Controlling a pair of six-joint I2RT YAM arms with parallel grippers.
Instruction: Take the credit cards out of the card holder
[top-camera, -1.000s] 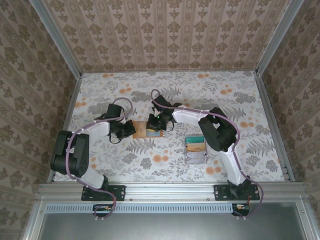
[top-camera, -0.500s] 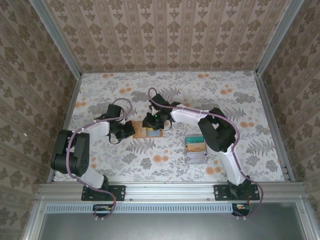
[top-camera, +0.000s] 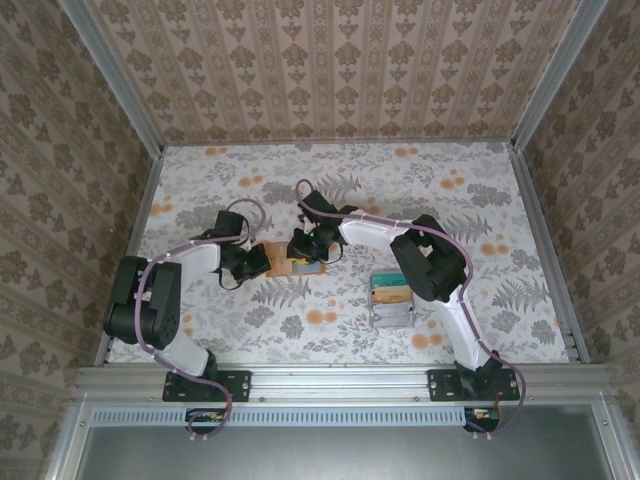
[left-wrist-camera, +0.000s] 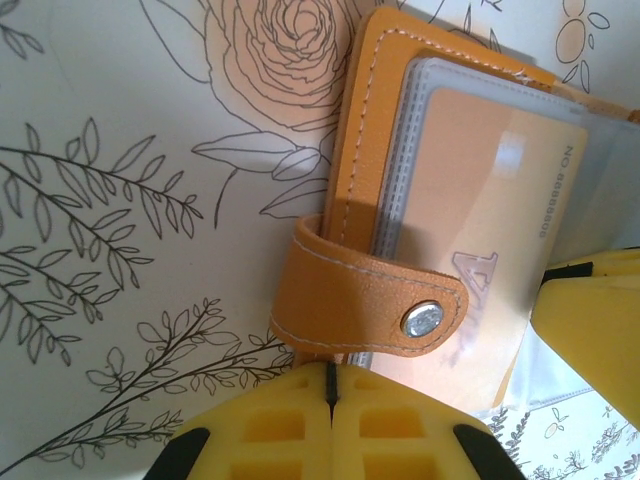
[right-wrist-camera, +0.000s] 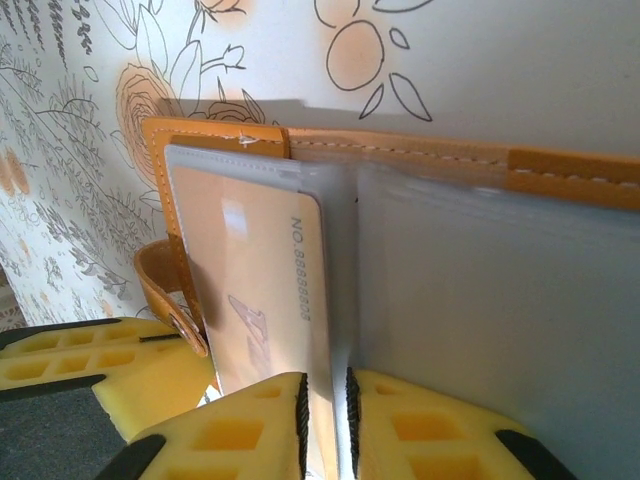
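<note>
Pinching the card holder (left-wrist-camera: 360, 150), the left tool (left-wrist-camera: 330, 400) anchors it. The right tool (right-wrist-camera: 323, 410) is closing on the clear sleeve (right-wrist-camera: 450, 300), so the credit card (right-wrist-camera: 250, 270) may not come out.

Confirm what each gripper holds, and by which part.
Left gripper: card holder, at its strap-side edge. Right gripper: nothing yet; jaws are closing on the sleeved credit card at its edge nearest the fold.

A table top (top-camera: 400, 175) covered in a pale print of grey leaves and orange blooms was enclosed on three sides by walls (top-camera: 330, 60) papered in tan damask. A metal rail (top-camera: 340, 378) was fitted along its near edge. Even, soft light was cast throughout.
</note>
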